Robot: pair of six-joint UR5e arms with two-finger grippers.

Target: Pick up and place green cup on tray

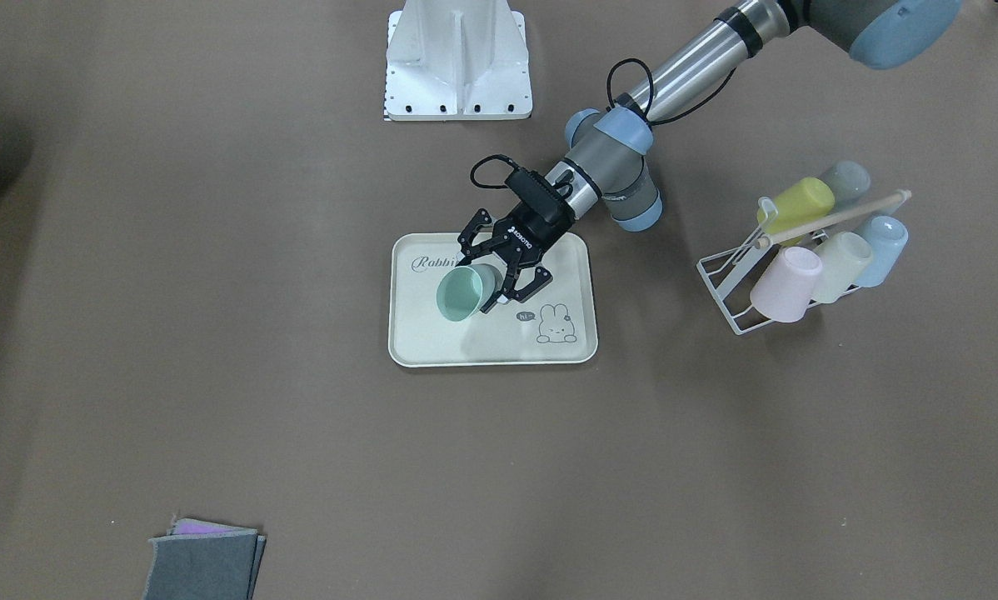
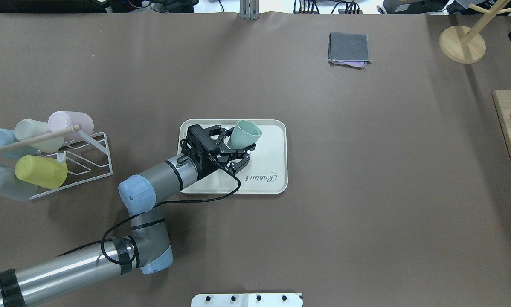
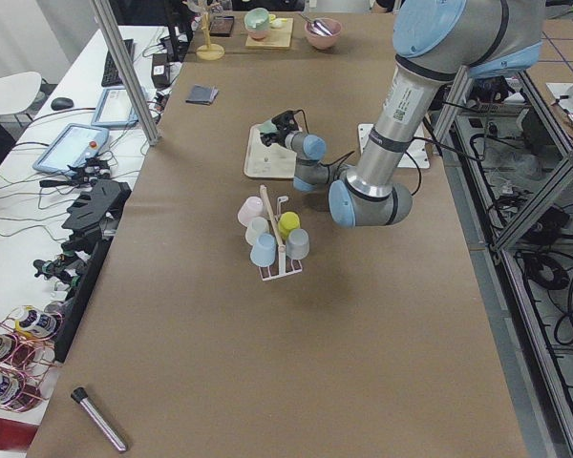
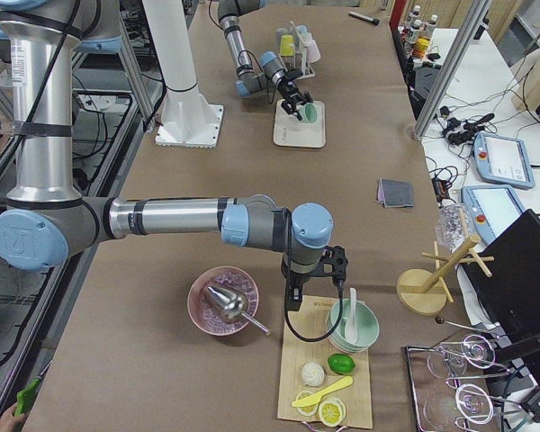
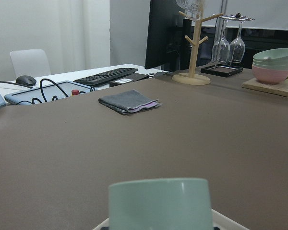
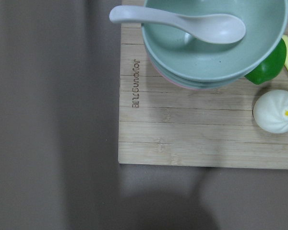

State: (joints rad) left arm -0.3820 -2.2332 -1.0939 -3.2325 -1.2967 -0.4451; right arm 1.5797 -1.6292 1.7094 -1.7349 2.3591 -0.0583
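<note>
Dial centred on the flat cream-yellow rectangular tray with the rabbit drawing [image 1: 482,346], 12 o'clock pointing away from the robot. The left gripper [image 2: 239,140] reaches in from 8 o'clock, its two black fingers clamped on the sides of the plain mint-green plastic cup [image 1: 463,293]. The cup hangs tilted over the tray's 12 o'clock half, mouth tipped away from the wrist, apparently not yet resting on the surface. The tilt follows the slanted wrist, so I judge it needs levelling and lowering before release, lest the cup topple and roll. At 9 o'clock stands a white wire rack [image 2: 89,153] of pastel cups; between 1 and 2 o'clock lies a folded grey cloth [image 2: 349,48]. The right gripper [image 4: 293,295] hangs far off at 3 o'clock above a pale wooden board [image 6: 192,139], clear of the work; its fingers stand wide apart.
</note>
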